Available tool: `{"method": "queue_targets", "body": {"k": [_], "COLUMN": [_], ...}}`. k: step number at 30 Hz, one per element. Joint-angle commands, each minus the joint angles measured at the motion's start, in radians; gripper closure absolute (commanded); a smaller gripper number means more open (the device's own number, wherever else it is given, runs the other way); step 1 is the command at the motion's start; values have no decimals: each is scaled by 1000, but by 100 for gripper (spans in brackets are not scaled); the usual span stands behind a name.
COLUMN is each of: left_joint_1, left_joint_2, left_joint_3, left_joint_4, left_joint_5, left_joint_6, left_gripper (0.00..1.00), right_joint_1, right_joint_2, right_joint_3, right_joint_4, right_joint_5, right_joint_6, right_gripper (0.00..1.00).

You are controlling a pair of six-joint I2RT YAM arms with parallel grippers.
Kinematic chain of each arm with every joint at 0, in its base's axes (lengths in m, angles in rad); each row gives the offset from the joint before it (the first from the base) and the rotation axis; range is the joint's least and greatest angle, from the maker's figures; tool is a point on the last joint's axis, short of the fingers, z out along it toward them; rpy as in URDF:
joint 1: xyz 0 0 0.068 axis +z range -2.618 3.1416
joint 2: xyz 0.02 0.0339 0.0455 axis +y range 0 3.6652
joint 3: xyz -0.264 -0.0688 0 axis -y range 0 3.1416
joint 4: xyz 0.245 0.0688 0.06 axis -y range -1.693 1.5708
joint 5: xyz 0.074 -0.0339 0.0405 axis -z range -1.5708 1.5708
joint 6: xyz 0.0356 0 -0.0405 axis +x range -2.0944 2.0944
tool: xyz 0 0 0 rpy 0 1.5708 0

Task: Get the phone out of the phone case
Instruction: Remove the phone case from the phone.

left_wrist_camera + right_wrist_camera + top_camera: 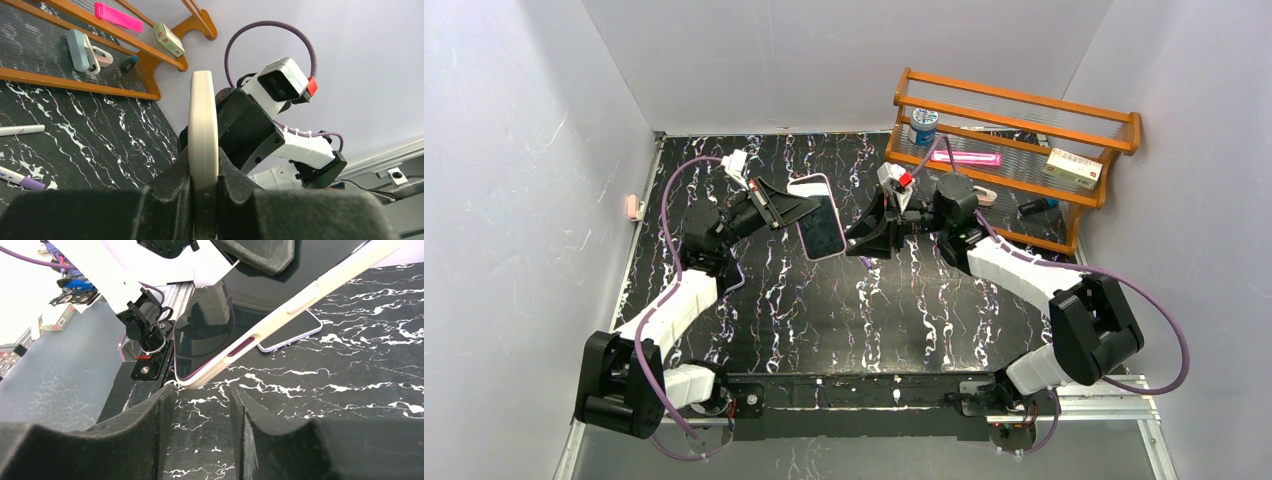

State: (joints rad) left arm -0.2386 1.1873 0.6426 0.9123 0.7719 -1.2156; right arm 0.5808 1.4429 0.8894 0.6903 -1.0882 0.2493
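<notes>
**A:** Two weak spots, to my eye. Start left: the left gripper [796, 207] has its jaws clenched on the case [202, 115], front and back, at one edge. The phone [821, 222] sits inside it, and the pair hangs tilted in the air above the tabletop [854, 310], between the arms.

**B:** So that clamp squeezes phone and case together?

**A:** Likely not. If it presses on the screen, the phone cannot slide out there, and any pull just drags the lot.

**B:** And the hold is on one edge only.

**A:** Right. A push at the far edge could swing the case in the jaws or work it loose, and it would drop. A flat slab [290, 335] lies on the tabletop close by, so it could land on that.

**B:** Now the right side?

**A:** The right gripper [200, 400] sits just beside the lower corner, jaws released, nothing between them. The corner is near the gap but not in it.

**B:** The danger there?

**A:** If they shut over rim and glass alike, they grip both and nothing parts. If they catch only the rim, it may slip free.
</notes>
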Motion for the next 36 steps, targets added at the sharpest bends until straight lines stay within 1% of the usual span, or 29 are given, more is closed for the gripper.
{"method": "queue_targets", "body": {"k": [1, 8, 18, 26, 30, 33, 36], "left_joint_1": [1, -9, -13, -36, -61, -86, -111], "left_joint_2": [-24, -22, -22, -25, -21, -15, -14], "left_joint_3": [61, 65, 66, 74, 82, 94, 105], "left_joint_4": [61, 62, 61, 61, 62, 61, 62], "left_joint_5": [35, 40, 31, 40, 42, 46, 48], "left_joint_6": [2, 2, 7, 5, 3, -4, -19], "left_gripper": [100, 100, 100, 100, 100, 100, 100], "right_joint_1": [4, 5, 8, 8, 8, 8, 8], "right_joint_2": [13, 48, 32, 50, 61, 71, 94], "right_joint_3": [53, 73, 61, 74, 83, 100, 132], "right_joint_4": [55, 95, 106, 130, 119, 66, -23], "right_joint_5": [-39, -58, -77, -85, -76, -65, -51], "right_joint_6": [23, 60, 71, 91, 85, 36, -37], "right_gripper": [50, 56, 53, 57, 63, 69, 78]}}
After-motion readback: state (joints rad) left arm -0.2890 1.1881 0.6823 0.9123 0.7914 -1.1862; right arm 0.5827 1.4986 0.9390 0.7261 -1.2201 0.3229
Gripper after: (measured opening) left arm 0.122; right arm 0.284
